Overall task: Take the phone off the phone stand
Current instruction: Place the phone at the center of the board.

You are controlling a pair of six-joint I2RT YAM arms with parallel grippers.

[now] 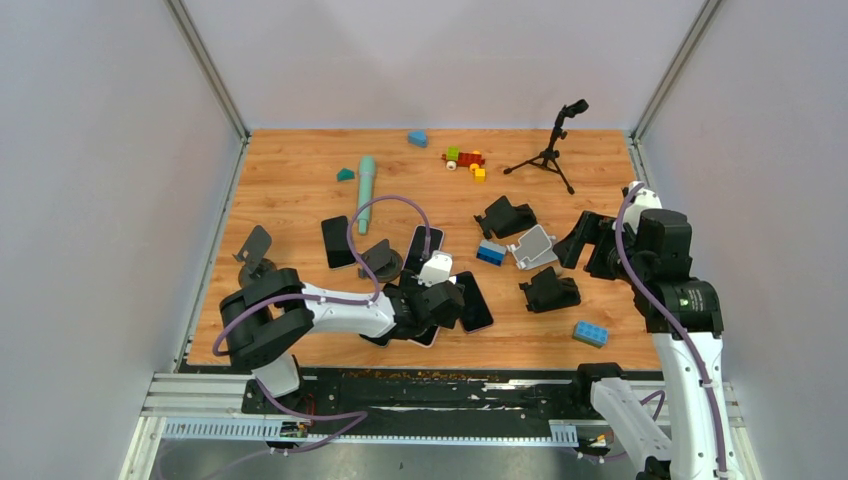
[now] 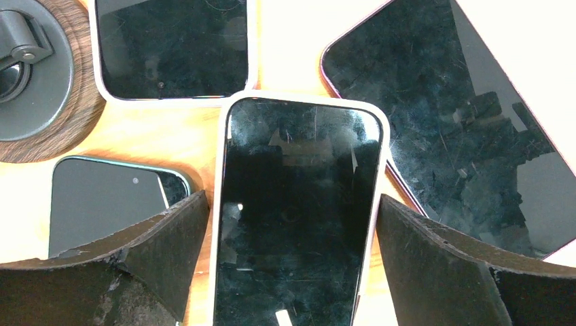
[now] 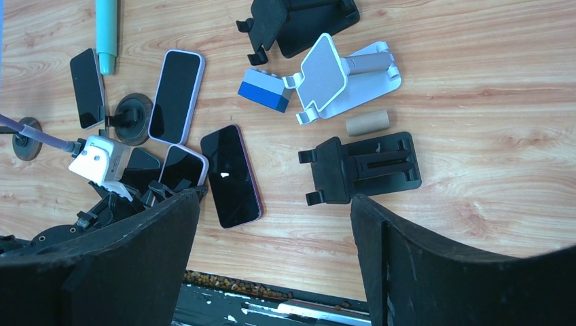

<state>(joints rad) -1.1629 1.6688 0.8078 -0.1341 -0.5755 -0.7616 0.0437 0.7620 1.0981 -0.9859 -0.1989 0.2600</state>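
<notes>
A phone in a white case lies face up between the open fingers of my left gripper, with a gap on each side. It overlaps the edge of a dark-rimmed phone. Another white-cased phone and a teal-rimmed phone lie beside it. A round wood-base phone stand sits empty next to them. In the top view my left gripper is low over this cluster. My right gripper is open and empty, high above the right side.
Two black stands and a white stand sit mid-right. A black phone, a teal tube, blue bricks, a small tripod and toy pieces lie around.
</notes>
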